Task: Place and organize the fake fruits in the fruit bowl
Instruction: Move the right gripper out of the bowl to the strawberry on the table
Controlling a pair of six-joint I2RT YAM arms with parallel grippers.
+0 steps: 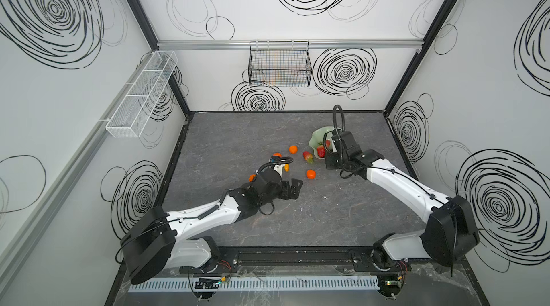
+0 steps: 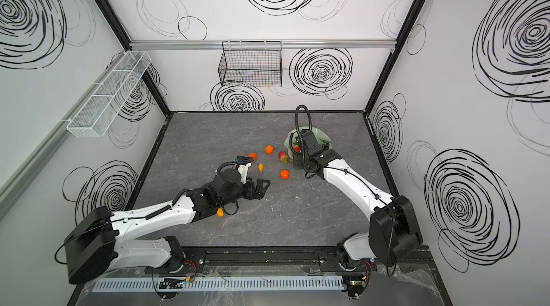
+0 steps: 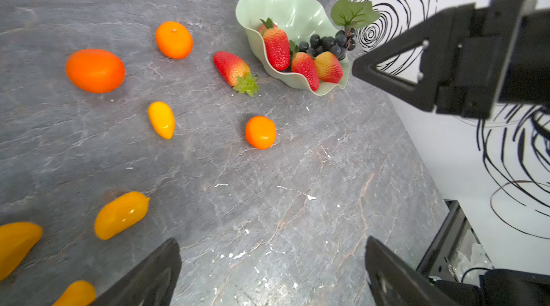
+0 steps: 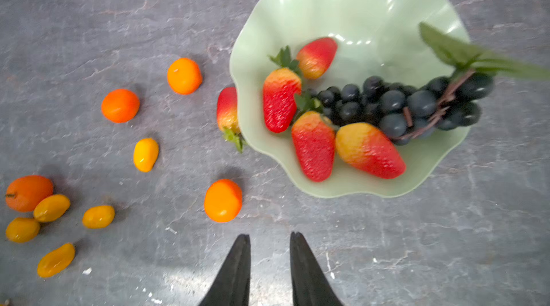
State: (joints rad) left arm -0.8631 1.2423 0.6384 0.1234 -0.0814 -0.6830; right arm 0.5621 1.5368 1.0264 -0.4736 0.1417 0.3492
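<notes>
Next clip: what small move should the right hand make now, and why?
Probably swing the right hand to the loose strawberry on the table just outside the fruit bowl, opening wider. The hand is empty, its jaws barely apart, and the bowl already holds four strawberries beside the grape bunch, so this one seems to complete that group.

The fruit bowl (image 4: pixel 357 6) is pale mint green; its strawberries (image 4: pixel 314 146) run red to yellow-orange, its grape bunch (image 4: pixel 393 102) blue-black with a green leaf (image 4: pixel 452 48). At the bowl's eight o'clock in both top views, orange tangerines (image 1: pixel 293 149) and yellow kumquats (image 2: pixel 260 167) dot the grey veined table (image 1: pixel 238 140).
</notes>
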